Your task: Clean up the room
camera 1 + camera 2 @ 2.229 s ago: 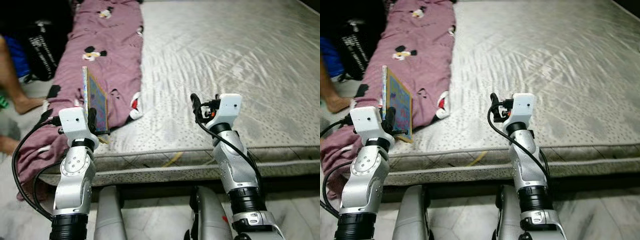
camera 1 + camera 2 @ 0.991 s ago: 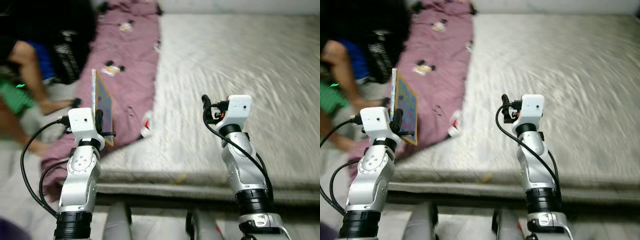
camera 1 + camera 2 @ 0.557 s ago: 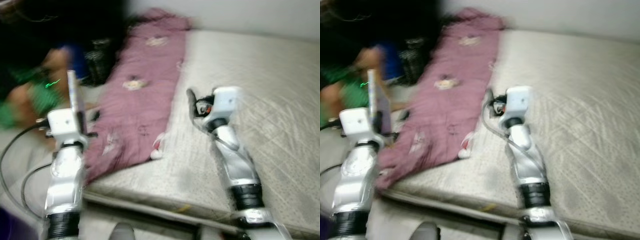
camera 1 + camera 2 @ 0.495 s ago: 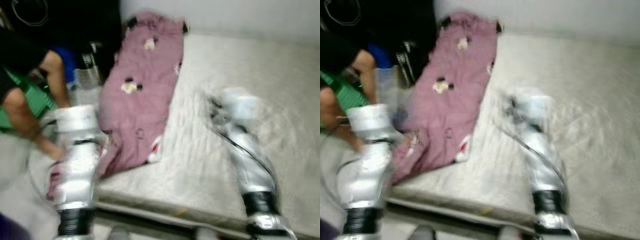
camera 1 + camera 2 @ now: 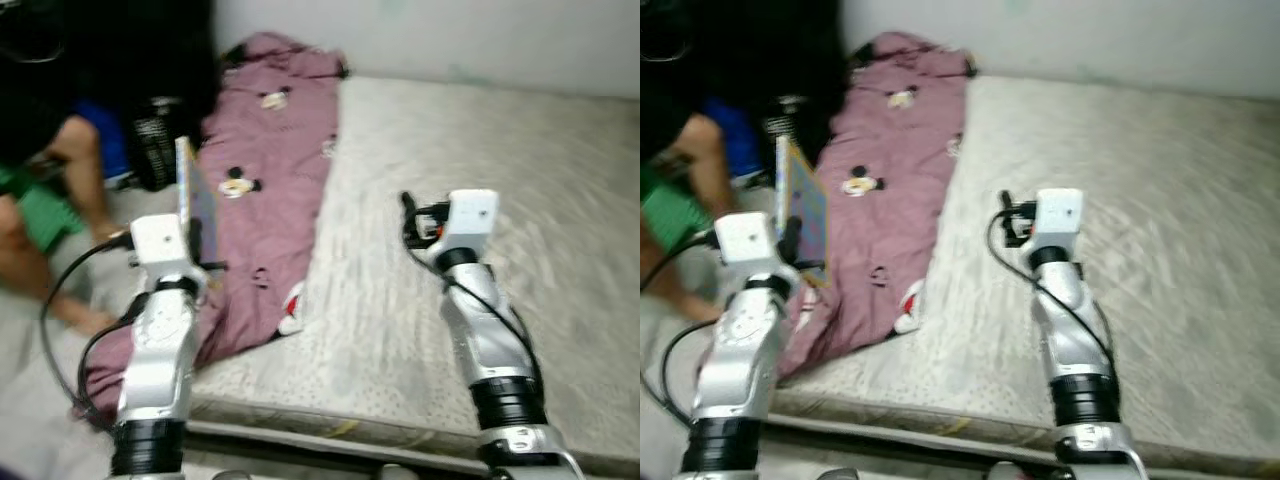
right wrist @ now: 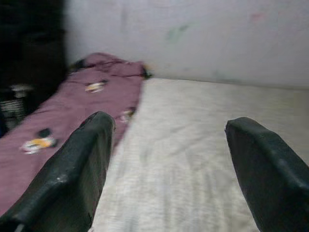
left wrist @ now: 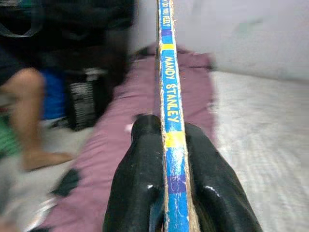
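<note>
My left gripper [image 7: 166, 159] is shut on a thin picture book [image 5: 194, 199], held upright on edge above the left side of the bed; its blue and yellow spine [image 7: 167, 87] runs between the two black fingers [image 7: 140, 174]. My right gripper [image 6: 169, 159] is open and holds nothing, raised over the grey mattress [image 5: 480, 150]. A purple blanket with cartoon mouse prints [image 5: 270, 150] lies along the mattress's left side and hangs over its edge.
A person sits on the floor at the left, with a bare leg [image 5: 85, 200] and dark shorts [image 5: 30, 210] showing. A dark bag [image 5: 155, 150] stands beside them. A pale wall [image 5: 450, 40] runs behind the bed.
The camera has swung and lifted, so the wall and the person now show. The book stays in my left gripper; my right gripper stays open.
</note>
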Robot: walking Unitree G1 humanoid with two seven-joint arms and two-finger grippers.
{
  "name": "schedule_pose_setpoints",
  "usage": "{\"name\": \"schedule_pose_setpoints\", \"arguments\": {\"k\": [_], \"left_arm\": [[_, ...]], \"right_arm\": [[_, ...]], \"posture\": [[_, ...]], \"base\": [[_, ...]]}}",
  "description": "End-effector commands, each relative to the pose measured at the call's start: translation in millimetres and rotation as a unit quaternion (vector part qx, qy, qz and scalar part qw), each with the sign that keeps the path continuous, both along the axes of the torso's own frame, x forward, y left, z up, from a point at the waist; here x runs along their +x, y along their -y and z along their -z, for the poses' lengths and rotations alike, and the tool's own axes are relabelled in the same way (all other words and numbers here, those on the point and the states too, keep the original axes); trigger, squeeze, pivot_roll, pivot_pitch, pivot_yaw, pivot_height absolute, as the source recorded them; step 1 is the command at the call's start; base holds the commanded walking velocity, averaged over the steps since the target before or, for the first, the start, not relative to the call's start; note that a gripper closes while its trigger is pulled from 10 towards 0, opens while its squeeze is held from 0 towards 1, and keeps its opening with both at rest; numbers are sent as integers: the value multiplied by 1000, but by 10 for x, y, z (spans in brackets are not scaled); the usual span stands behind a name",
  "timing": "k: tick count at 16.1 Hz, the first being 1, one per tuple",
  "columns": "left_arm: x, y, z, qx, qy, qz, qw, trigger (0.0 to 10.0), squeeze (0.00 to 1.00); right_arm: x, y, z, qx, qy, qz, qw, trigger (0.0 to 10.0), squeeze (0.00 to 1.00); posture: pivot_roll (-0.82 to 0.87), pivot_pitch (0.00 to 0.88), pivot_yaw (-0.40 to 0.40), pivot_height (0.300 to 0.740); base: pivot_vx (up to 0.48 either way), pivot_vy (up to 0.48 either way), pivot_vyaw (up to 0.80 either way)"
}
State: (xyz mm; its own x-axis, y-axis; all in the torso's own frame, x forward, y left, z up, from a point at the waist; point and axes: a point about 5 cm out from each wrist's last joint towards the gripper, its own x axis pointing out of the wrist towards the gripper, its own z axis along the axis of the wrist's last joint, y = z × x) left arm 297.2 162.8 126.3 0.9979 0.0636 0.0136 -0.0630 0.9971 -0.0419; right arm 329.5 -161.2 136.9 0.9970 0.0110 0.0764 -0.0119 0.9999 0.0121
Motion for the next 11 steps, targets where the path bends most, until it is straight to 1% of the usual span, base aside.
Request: {"name": "schedule_pose_setpoints", "arguments": {"k": [1,2,5,11], "left_arm": [[6,-30,-75,4,19,-1,1000,10000,0],[7,-23,-73,4,19,1,1000,10000,0],[3,-13,-68,-2,19,1,1000,10000,0],[1,-15,-54,-8,18,-2,1000,10000,0]], "right_arm": [[5,-44,-9,3,1,-10,1000,10000,0],[11,-49,-14,3,2,-12,1000,10000,0],[17,-66,-29,2,3,-17,1000,10000,0],[13,-61,-28,2,3,-18,1000,10000,0]], "posture": [[-17,0,2,740],[-17,0,2,740],[-18,0,-2,740],[-22,0,-2,740]], "base": [[0,0,-800],[0,0,-563],[0,-279,0],[0,-374,0]]}}
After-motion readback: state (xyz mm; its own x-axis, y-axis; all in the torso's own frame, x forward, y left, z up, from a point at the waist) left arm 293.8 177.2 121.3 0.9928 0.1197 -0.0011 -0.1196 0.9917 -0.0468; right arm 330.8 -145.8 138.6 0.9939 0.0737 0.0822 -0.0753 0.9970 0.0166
